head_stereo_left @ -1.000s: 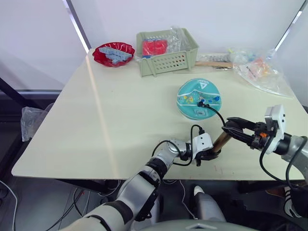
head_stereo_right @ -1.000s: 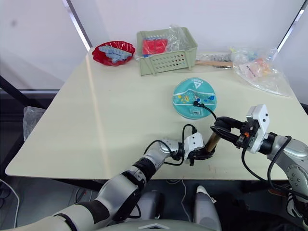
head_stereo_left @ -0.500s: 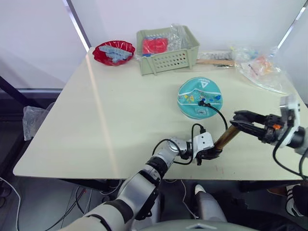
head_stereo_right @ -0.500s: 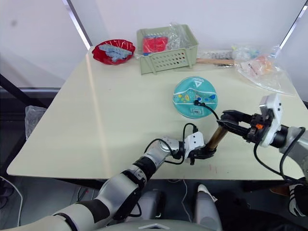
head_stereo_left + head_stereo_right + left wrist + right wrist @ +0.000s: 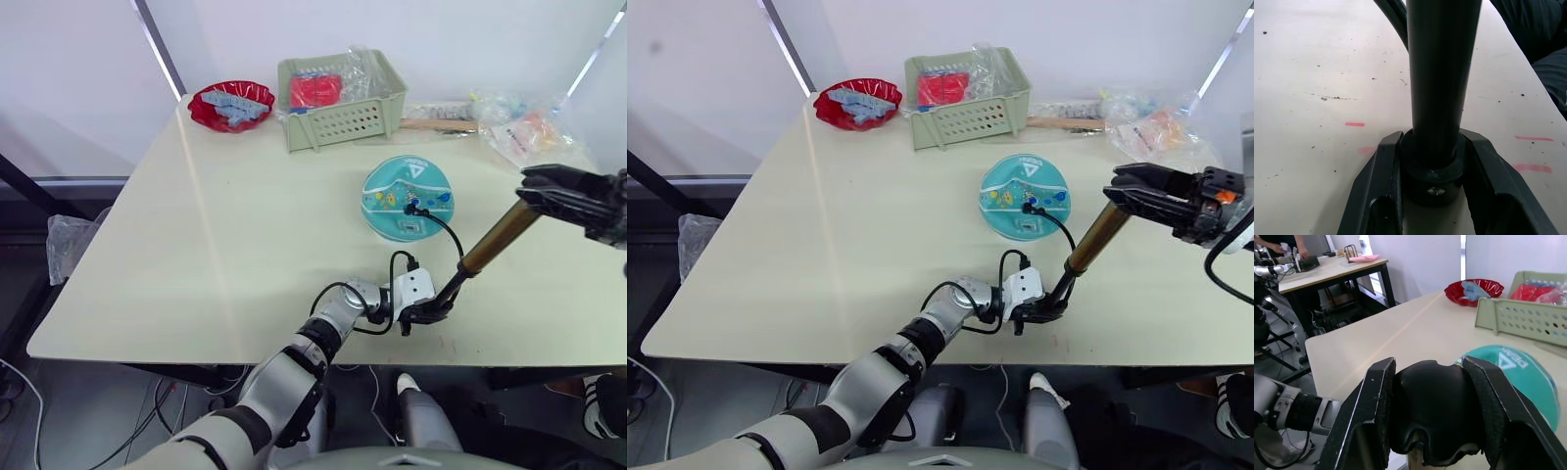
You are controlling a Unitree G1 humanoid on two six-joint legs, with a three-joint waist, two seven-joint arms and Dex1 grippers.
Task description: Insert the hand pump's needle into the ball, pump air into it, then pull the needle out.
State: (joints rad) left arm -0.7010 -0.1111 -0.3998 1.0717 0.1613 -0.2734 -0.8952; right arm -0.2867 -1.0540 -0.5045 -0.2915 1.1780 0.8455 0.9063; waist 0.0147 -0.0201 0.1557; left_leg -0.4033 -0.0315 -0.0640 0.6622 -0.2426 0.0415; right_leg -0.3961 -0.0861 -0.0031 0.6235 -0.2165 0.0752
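Note:
The teal ball (image 5: 407, 199) lies on the table right of centre. From its top, the thin black hose (image 5: 449, 231) runs to the hand pump (image 5: 495, 240); the needle is hidden at the ball's valve. The pump leans up and to the right. My left gripper (image 5: 429, 309) is shut on its black lower end near the table's front edge, and the left wrist view shows the black collar (image 5: 1432, 169) clamped between the fingers. My right gripper (image 5: 539, 188) is shut on the pump's black top end (image 5: 1432, 413), high above the table. A black rod (image 5: 449, 289) shows below the bronze barrel.
A green basket (image 5: 338, 103) with red packets and a red bowl (image 5: 232, 106) stand at the back of the table (image 5: 245, 245). Plastic bags (image 5: 529, 132) lie at the back right. In the right wrist view, a second table (image 5: 1327, 269) stands beyond.
My right gripper has moved up and to the right with the pump's top end, stretching the pump out and baring the black rod. The left gripper and the ball have stayed put.

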